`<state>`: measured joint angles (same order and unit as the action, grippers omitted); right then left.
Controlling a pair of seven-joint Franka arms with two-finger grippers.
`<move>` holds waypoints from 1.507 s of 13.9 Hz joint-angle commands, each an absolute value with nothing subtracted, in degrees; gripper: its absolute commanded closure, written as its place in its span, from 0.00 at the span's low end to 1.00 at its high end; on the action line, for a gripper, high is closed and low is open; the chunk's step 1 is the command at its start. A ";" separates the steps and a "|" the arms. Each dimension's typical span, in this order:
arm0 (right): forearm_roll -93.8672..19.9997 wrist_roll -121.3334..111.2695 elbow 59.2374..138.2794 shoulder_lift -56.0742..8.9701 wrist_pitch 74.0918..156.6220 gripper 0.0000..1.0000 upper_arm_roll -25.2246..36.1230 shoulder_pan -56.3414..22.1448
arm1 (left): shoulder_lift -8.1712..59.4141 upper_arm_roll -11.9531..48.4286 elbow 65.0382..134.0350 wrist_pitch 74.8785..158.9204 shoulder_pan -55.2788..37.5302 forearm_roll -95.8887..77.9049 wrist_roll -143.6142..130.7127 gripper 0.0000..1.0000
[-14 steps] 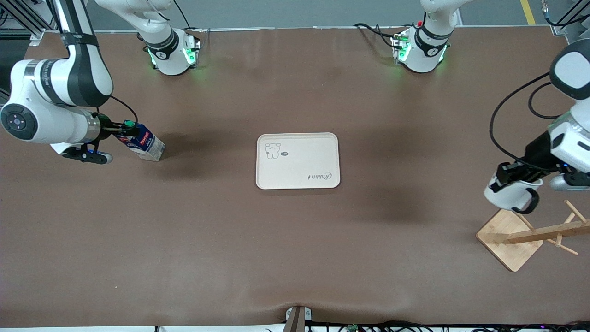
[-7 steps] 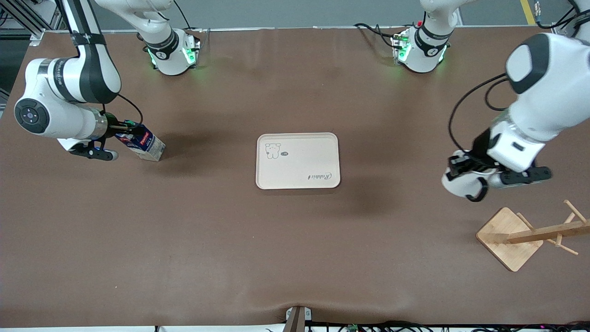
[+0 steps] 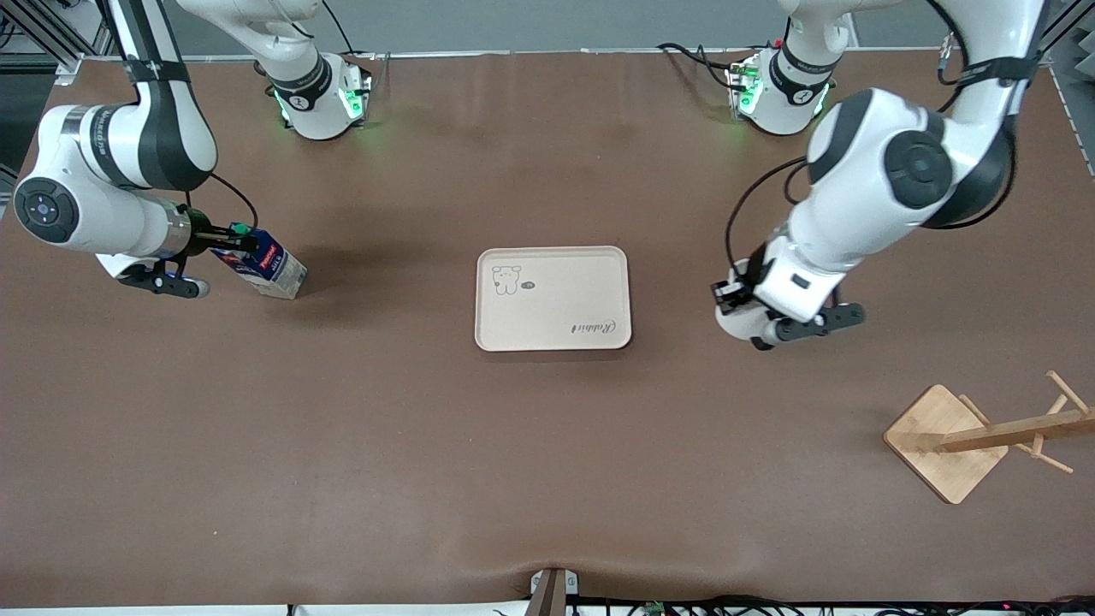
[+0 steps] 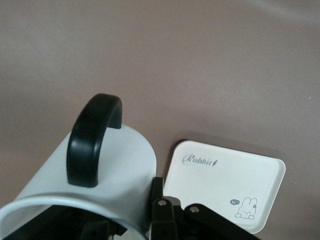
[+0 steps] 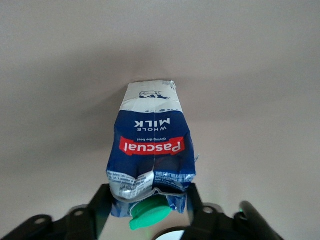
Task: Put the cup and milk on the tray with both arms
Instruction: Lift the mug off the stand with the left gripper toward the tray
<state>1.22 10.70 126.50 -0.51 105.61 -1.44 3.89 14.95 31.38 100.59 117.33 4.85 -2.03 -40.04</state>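
My left gripper is shut on the wall of the white cup and holds it over the table beside the tray, toward the left arm's end. In the left wrist view the cup shows its black handle, one finger presses its side, and the tray lies below. My right gripper is closing around the top of the milk, which leans with its base on the table toward the right arm's end. In the right wrist view my gripper's fingers stand either side of the milk by its green cap.
A wooden rack with a square base and a pegged pole stands near the left arm's end of the table, nearer the front camera than the cup. Brown table surface surrounds the tray.
My left arm has carried the cup from above the wooden rack toward the tray. My right gripper and the milk have stayed almost in place.
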 commanded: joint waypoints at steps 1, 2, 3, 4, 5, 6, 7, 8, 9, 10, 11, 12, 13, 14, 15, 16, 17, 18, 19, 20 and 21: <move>1.85 10.90 128.67 1.41 106.87 0.47 -1.93 4.75 | 19.67 31.38 97.39 115.93 0.54 1.14 -47.62 1.00; 1.85 10.90 128.76 1.32 106.88 0.52 -1.93 4.75 | 21.08 31.38 96.86 115.84 -0.69 1.23 -48.42 1.00; 1.85 10.38 128.67 1.41 106.61 0.64 -1.93 4.75 | 22.57 31.38 95.99 115.84 -2.01 1.23 -48.69 1.00; 1.85 9.33 128.41 1.49 106.35 0.69 -1.93 4.75 | 24.07 31.29 95.19 115.84 -3.33 1.14 -49.82 1.00; 1.85 8.27 127.80 1.49 105.91 0.70 -1.85 4.83 | 25.74 31.29 94.32 115.93 -4.30 1.23 -51.31 1.00; 1.85 7.74 126.49 1.41 104.17 0.75 -1.85 4.75 | 27.84 31.29 93.35 115.84 -5.35 1.23 -51.68 1.00; 1.85 7.73 124.39 1.15 101.37 0.80 -1.93 4.75 | 29.51 31.20 92.56 115.93 -6.58 1.23 -51.85 1.00; 1.85 7.73 122.45 0.97 99.60 0.82 -1.93 4.49 | 30.66 31.03 92.03 115.93 -7.64 1.23 -52.38 1.00; 1.85 7.65 121.74 0.97 99.15 0.89 -1.93 4.31 | 31.89 31.03 91.50 115.93 -8.43 1.23 -53.34 1.00; 1.85 7.65 121.64 0.97 99.05 0.91 -2.02 4.22 | 32.95 31.03 91.06 115.84 -9.39 1.23 -53.96 1.00; 1.85 7.65 121.47 0.97 98.36 0.93 -2.28 4.13 | 33.92 31.03 90.79 115.93 -10.27 1.23 -54.31 1.00; 1.76 7.65 120.94 0.97 97.74 1.00 -2.37 3.70 | 34.88 30.94 90.44 115.84 -10.89 1.23 -54.32 1.00; 1.76 7.82 119.89 1.05 96.78 1.00 -2.37 2.56 | 35.85 30.94 90.27 115.84 -11.51 1.14 -54.32 1.00; 1.76 8.17 118.49 0.97 95.29 1.00 -2.29 1.42 | 36.82 30.94 90.18 115.93 -12.47 1.14 -54.40 1.00; 1.76 8.17 116.91 0.97 93.71 1.00 -2.29 0.88 | 37.78 30.76 90.18 115.93 -13.26 1.14 -54.93 1.00; 1.76 7.74 115.42 0.97 92.56 1.00 -2.29 0.70 | 38.66 30.67 89.91 115.93 -13.71 1.23 -55.63 1.00; 1.76 7.56 114.01 0.88 91.24 1.00 -2.37 0.79 | 39.37 30.67 89.91 115.93 -14.15 1.84 -55.98 1.00; 1.58 7.65 112.25 0.70 89.32 1.00 -2.37 0.53 | 39.98 30.67 89.91 115.93 -14.41 2.80 -56.42 1.00; 1.32 7.73 110.24 0.44 87.47 1.00 -2.37 -0.43 | 40.86 30.67 89.83 115.93 -14.59 2.99 -56.69 1.00; 1.14 7.73 108.21 -0.26 85.80 1.00 -2.37 -1.05 | 41.48 30.59 89.82 116.10 -15.29 3.08 -56.78 1.00; 0.97 7.82 106.45 -0.44 84.56 1.00 -2.37 -1.92 | 41.57 29.28 89.82 116.19 -15.81 3.25 -56.78 1.00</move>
